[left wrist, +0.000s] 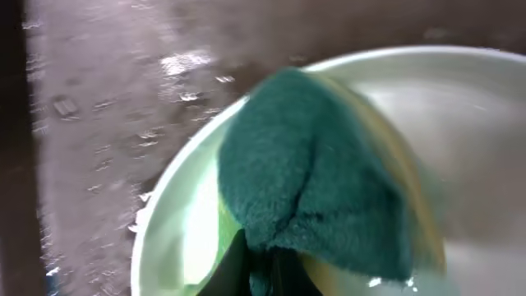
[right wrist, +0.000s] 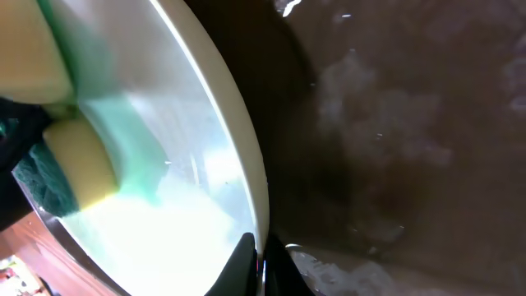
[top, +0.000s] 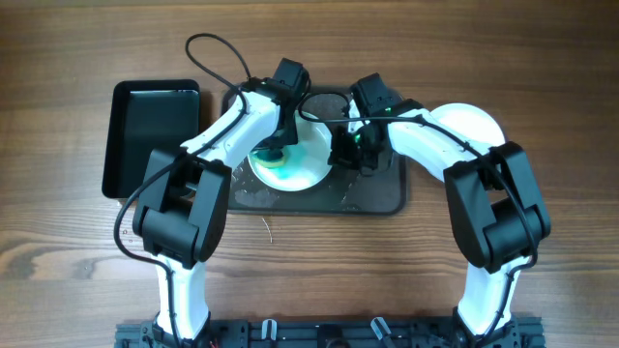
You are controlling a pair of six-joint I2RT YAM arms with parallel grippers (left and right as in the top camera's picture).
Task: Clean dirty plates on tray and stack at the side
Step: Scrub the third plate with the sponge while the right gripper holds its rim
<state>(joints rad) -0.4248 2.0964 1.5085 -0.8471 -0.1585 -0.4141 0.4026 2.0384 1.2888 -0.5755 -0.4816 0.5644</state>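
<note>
Two plates in view: the plate on the tray (top: 309, 162) and the plate at the side (top: 476, 120). The latter rests on the tabletop (top: 58, 271) to the right, off the tray and partly hidden by the right arm. No third plate shows, and I cannot tell whether one lies beneath the side one.
One tray: the tray (top: 379, 199) is dark grey and wet, at mid-tabletop under both arms.
One sponge: the sponge (left wrist: 312, 181), a green pad over yellow foam, is pressed on the tray plate's face.
One black container (top: 153, 135): just left of the tray.
Left gripper (top: 276, 153): clamped on the sponge.
Right gripper (top: 350, 153): pinching that plate's right rim, steadying it by my reading.
Done: the plate at the side looks plain white, so I judge it wiped and set down.
In hand: scrubbing, with a teal smear spread across the tray plate.
Left: finish this wipe and stack it at the side. The third plate is unaccounted for.
</note>
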